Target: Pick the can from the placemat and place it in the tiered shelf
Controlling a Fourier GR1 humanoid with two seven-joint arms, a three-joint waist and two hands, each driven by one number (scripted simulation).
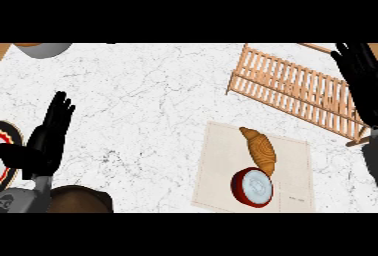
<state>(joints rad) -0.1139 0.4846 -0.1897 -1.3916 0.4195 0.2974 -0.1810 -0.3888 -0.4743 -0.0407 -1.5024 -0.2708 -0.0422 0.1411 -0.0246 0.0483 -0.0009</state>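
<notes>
Can (252,186) is standing on the placemat (221,160), touching the croissant (260,149); nothing is holding it, so picking and placing are both waiting; right hand (359,75) is hovering by the tiered shelf (288,85), fingers straight, slightly spread; left hand (46,135) is resting at left, fingers straight, close together.

Here's the left hand (46,137), by the left edge of the counter (148,100): matte black all over, a broad flat palm with long, slim, tapering fingers and a shorter thumb set at its side. Below it comes the left forearm (29,197), a plain grey rounded casing that meets the black at the wrist. And the right hand (359,80), at the counter's right edge, is the same black and slim-fingered, on a darker-looking grey right forearm (371,165).
</notes>
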